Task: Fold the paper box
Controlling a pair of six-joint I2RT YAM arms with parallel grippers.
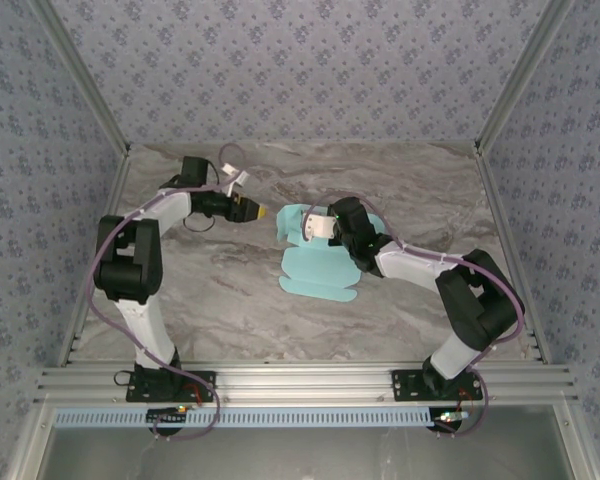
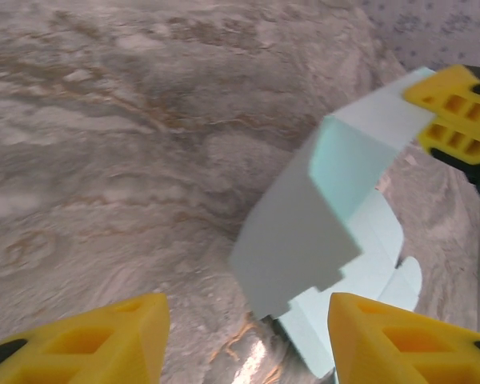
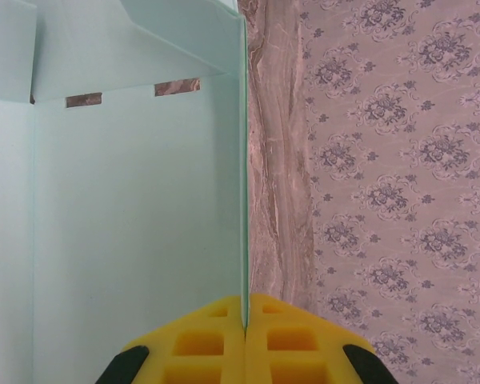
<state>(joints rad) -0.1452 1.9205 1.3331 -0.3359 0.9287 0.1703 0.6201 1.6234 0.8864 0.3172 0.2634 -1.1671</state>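
Paper box lies near table centre, mostly flat, far panel raised. R gripper, at box's 12 o'clock, is pinched tight on that panel's edge. L gripper, approx. 10 o'clock, gapes wide, holding nothing.

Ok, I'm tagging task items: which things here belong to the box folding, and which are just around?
Job: paper box; right jaws, shut on its raised panel; left jaws, open nearby.
Just around: marble table; patterned walls; metal rail.
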